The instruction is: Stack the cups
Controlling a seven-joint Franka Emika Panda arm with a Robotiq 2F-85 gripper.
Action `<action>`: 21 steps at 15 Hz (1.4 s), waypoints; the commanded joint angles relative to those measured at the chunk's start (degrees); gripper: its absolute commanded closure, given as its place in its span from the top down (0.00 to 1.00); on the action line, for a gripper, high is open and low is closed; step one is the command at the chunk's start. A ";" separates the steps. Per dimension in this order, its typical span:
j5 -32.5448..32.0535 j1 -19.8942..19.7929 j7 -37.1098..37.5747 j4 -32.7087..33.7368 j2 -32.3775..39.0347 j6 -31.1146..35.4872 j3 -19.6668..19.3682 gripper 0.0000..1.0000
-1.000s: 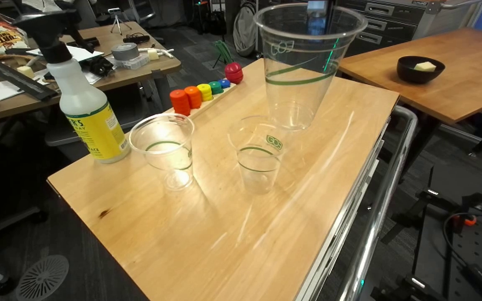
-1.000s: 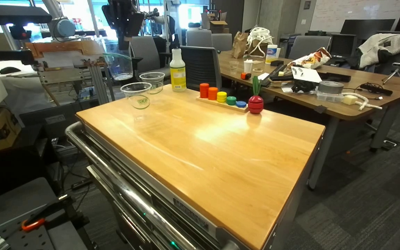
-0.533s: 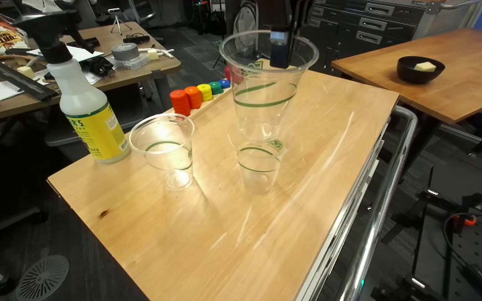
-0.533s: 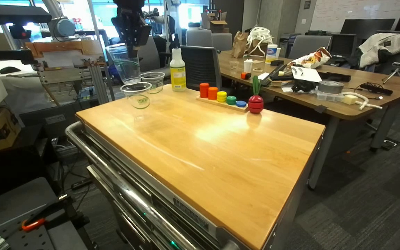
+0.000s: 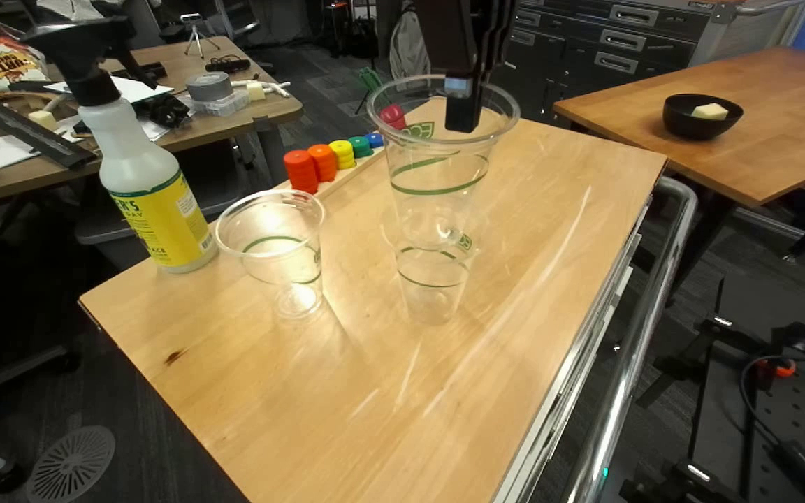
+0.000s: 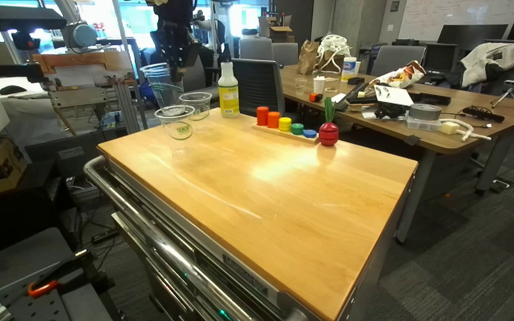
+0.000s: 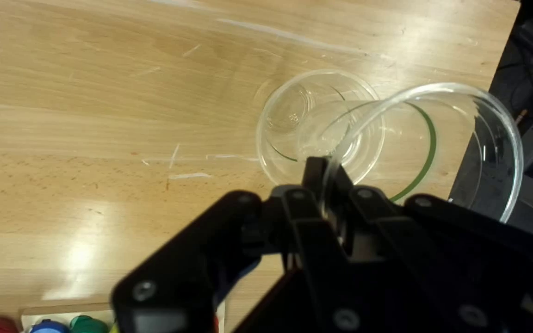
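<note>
One held cup (image 5: pixel 437 164), the claw (image 7: pixel 329 175) clamped on a single side of its rim, hangs mouth-up over the lower cup (image 5: pixel 434 271), which stands in from the railed edge of the table (image 5: pixel 346 405). In both exterior views the held cup's bottom shows at the lower cup's mouth, yet whether it is inside cannot be told through clear plastic. Snagging looks the likeliest trouble: the held cup seems to lean, so its bottom could catch the other rim and tip that cup, probably a light one. Because the pinch is one-sided, a bump might also swing the held cup off line. Let go too soon, it could topple against the spare cup (image 5: pixel 273 241), which stands toward the corner with the spray bottle (image 5: pixel 137 157).
</note>
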 commanded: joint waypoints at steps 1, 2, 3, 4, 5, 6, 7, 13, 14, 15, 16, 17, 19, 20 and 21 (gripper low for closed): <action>1.29 -0.18 -3.12 0.84 1.69 0.93 -0.50 0.01; 1.17 -0.19 -3.48 0.89 2.19 1.15 -0.51 0.01; 1.13 -0.18 -3.86 0.96 2.68 1.19 -0.51 0.01; 0.99 -0.22 -4.03 1.11 3.33 1.37 -0.51 0.01; 0.99 -0.25 -4.33 1.05 3.71 1.48 -0.52 0.01; 0.96 -0.29 -4.49 1.15 4.16 1.47 -0.53 0.01; 0.96 -0.35 -4.72 1.12 4.49 1.41 -0.54 0.01; -0.76 -0.40 -6.19 -0.91 1.91 2.43 -0.47 0.62; -0.92 -0.37 -6.56 -1.28 1.35 2.61 -0.46 0.70; -1.39 -0.34 -6.74 -1.59 0.95 2.97 -0.43 0.77; -1.84 -0.34 -6.82 -1.87 0.69 3.28 -0.42 0.84; -2.32 -0.36 -6.61 -1.82 1.00 3.42 -0.43 0.92; -2.82 -0.40 -6.26 -1.60 2.15 3.57 -0.46 1.00; -2.97 -0.41 -6.35 -1.48 2.82 3.40 -0.49 1.00; -2.82 -0.40 -6.69 -1.23 3.67 2.99 -0.51 1.00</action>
